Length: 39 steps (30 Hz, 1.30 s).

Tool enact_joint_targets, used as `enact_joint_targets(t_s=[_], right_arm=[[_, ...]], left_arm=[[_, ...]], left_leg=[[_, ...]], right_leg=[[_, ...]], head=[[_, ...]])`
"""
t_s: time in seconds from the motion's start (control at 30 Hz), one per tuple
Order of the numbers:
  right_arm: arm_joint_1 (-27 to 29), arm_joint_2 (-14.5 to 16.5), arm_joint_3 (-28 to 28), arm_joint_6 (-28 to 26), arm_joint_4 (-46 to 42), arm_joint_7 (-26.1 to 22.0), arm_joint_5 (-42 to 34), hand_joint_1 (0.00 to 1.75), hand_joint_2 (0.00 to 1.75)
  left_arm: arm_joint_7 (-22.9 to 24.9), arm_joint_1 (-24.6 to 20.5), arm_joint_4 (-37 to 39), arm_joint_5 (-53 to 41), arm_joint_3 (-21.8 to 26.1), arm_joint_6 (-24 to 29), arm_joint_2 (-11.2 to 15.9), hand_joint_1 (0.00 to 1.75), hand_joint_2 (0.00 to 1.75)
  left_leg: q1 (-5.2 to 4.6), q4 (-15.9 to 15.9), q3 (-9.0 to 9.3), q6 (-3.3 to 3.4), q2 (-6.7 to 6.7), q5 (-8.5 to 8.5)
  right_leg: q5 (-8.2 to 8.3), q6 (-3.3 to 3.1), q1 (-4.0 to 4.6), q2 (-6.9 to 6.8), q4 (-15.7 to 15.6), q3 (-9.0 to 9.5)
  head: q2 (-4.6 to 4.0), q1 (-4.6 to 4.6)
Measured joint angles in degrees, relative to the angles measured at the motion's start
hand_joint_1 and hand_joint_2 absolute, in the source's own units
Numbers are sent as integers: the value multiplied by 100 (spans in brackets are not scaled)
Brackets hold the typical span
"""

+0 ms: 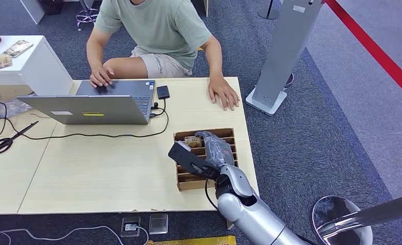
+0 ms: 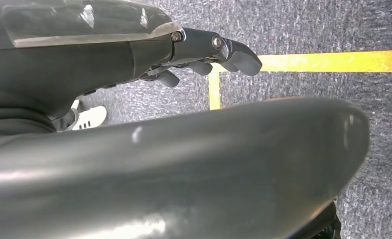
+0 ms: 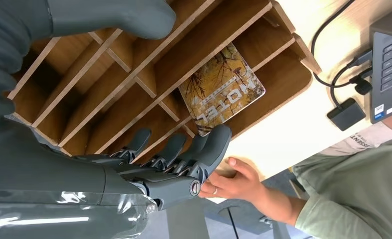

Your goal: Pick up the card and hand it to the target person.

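ITEM yellow-brown printed hotel card (image 3: 221,89), in a far slot of brown slatted wooden rack (image 1: 188,182) near counter's right edge | right hand (image 3: 176,154) above it, fingers apart, empty | RISK we judge fingers may catch slats, jamming card | left hand (image 2: 203,55) curled, empty
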Motion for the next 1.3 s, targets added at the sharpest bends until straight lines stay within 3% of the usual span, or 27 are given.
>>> enact_joint_targets(t_s=[0.17, 0.23, 0.3, 0.4, 0.93, 1.1, 1.3], right_arm=[[-17, 29, 35, 0, 64, -19, 74, 63, 175], [-29, 46, 44, -1, 94, -44, 62, 81, 175], [-41, 51, 46, -2, 119, -68, 39, 111, 175], [-70, 64, 48, -5, 145, -92, 5, 132, 175], [-93, 94, 51, -56, 265, -187, -86, 133, 175], [-110, 96, 53, -50, 288, -225, -127, 171, 175], [-118, 96, 53, -80, 298, -316, -167, 175, 175]], left_arm=[[13, 0, 0, 9, 0, 1, 0, 0, 0], [16, 0, 0, 19, 0, 2, 0, 0, 0], [18, 0, 0, 28, 0, 5, 0, 0, 0], [18, 0, 0, 35, 0, 9, 0, 0, 0], [18, 0, 0, 36, 0, 34, -13, 0, 0], [18, 0, 0, 44, 0, 34, -22, 0, 0], [18, 0, 0, 50, 0, 37, -30, 0, 0]], left_leg=[[0, 0, 1, 0, 0, 0], [0, 0, 1, 0, 0, 0], [0, 0, 2, 0, 0, 0], [0, 0, 3, 0, 0, 0], [0, 0, 2, 0, 0, 0], [0, 0, 3, 0, 0, 0], [0, 0, 2, 0, 0, 0]], right_leg=[[0, 0, 0, 0, 0, 0], [0, 0, 0, 0, 0, 1], [0, 0, 0, 0, 0, 1], [0, 0, 0, 0, 0, 2], [0, 0, 0, 0, 0, 2], [0, 0, 0, 0, 0, 2], [0, 0, 0, 0, 0, 2]], head=[[-1, 2], [0, 1], [0, 2], [-1, 0], [0, 2], [-1, -1], [0, 2]])
